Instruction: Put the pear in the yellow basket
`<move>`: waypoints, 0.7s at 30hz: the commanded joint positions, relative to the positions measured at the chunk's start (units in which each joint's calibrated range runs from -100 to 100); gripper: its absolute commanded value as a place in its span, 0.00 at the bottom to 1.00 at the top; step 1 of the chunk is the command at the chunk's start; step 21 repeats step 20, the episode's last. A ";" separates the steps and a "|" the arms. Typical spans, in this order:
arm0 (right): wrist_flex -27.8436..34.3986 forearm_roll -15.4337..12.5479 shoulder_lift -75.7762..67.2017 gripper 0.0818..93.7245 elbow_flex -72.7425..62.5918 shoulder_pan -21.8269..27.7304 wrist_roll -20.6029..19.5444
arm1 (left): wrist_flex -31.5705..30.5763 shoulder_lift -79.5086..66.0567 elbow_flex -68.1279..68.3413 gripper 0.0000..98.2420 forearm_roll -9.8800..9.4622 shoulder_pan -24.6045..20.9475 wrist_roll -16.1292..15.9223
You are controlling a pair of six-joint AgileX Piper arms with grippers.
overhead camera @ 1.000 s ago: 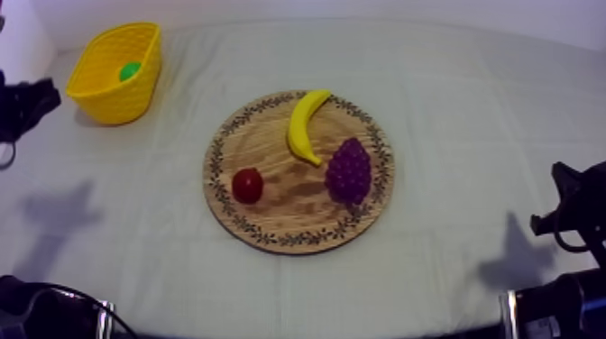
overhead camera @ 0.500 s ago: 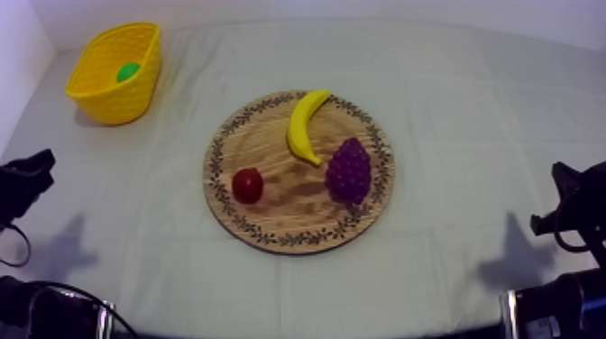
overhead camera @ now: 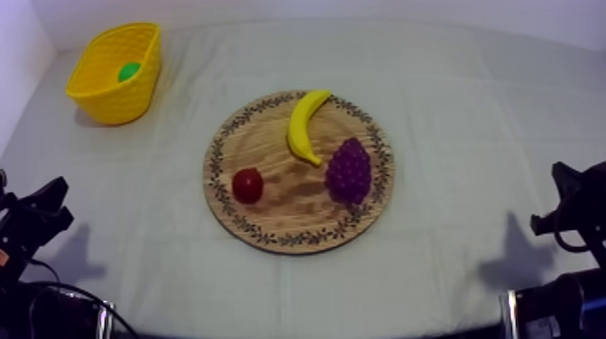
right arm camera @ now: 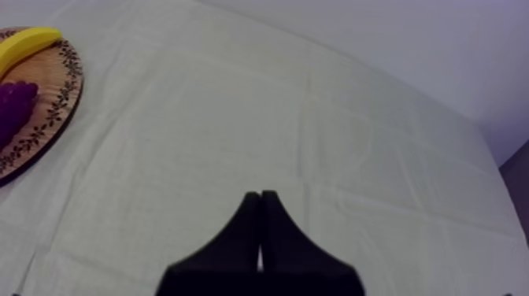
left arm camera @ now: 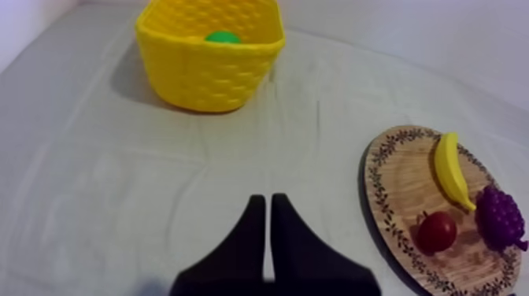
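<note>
Nearest you, the left gripper [left arm camera: 264, 198] has its two black fingers [left arm camera: 249, 236] pressed together into a narrow wedge with nothing between them. It hangs low over a bare stretch at the left side of the tabletop [overhead camera: 469, 117]. The right gripper [right arm camera: 260, 194] is closed in the same way and holds nothing. It sits low at the right side, over bare tabletop, well apart from all the fruit.

Look farther in and you find the round wooden board [overhead camera: 289, 203] in the middle of the tabletop, between the two grippers. On it lie a small red fruit [overhead camera: 247, 185] toward the left, a bunch of grapes [overhead camera: 348, 171] toward the right and a banana [overhead camera: 305, 124] at the far side, its near tip just beside the grapes. In the left wrist view the board lies ahead of that gripper and off to its right side.

Farthest from you, at the far left corner, stands the yellow basket [overhead camera: 115, 101]. The pear [overhead camera: 130, 71] lies inside it, a green shape down between its walls. From the left gripper, the basket with the pear is straight ahead and well apart, with bare tabletop between them. The right gripper is farther from the pear, across the tabletop, with the board in between.
</note>
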 commanded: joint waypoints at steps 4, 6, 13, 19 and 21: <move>0.11 0.00 0.00 0.00 -0.02 -0.02 0.01 | -2.31 -0.80 1.23 0.00 -0.58 0.63 2.15; 0.11 0.00 0.00 0.00 -0.02 -0.02 0.01 | -5.28 -0.88 2.32 0.00 -1.25 0.72 2.76; 0.11 0.00 0.00 0.00 -0.02 -0.02 -0.03 | -8.73 -0.95 3.54 0.00 -1.92 0.80 3.47; 0.11 0.00 0.00 0.00 -0.02 -0.08 0.03 | -9.00 -0.95 3.64 0.00 -1.97 0.81 3.65; 0.11 0.00 0.00 0.00 -0.02 -0.08 0.02 | -9.01 -0.95 3.64 0.00 -1.97 0.81 3.67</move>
